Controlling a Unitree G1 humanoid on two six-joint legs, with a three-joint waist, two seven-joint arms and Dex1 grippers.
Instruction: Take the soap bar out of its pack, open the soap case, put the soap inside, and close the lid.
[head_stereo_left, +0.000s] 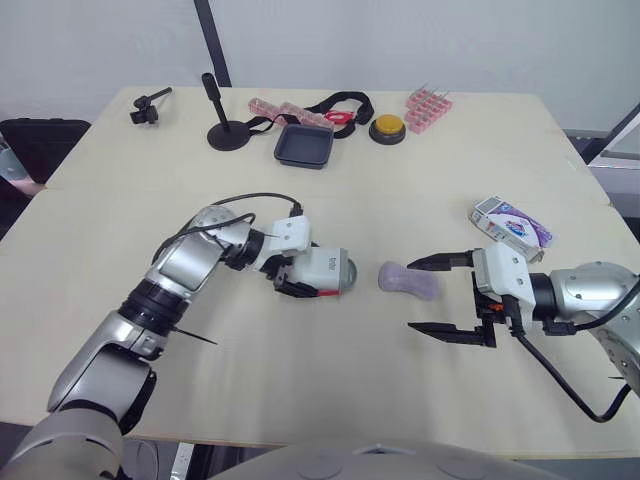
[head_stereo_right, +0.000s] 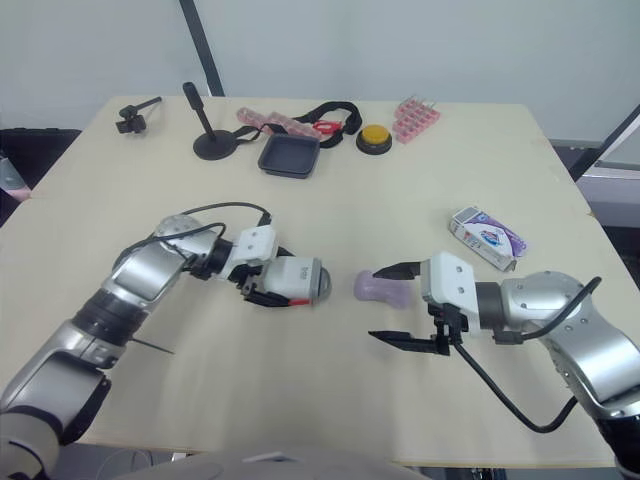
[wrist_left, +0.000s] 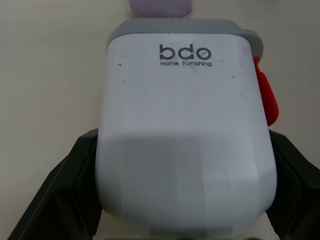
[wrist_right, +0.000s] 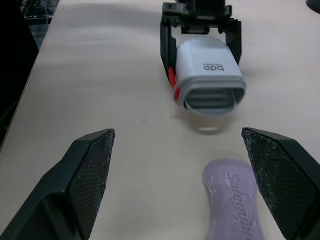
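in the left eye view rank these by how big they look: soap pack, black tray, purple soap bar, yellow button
1. soap pack
2. black tray, nearly the same as the pack and farther from the camera, so that pair is unsure
3. purple soap bar
4. yellow button, clearly smallest

soap case (head_stereo_left: 325, 270) white, grey end, red clasp, black bdo lettering. soap bar (head_stereo_left: 409, 281) pale lilac. pack (head_stereo_left: 511, 222) white w/ purple-blue print. bench (head_stereo_left: 400, 190) light beige.
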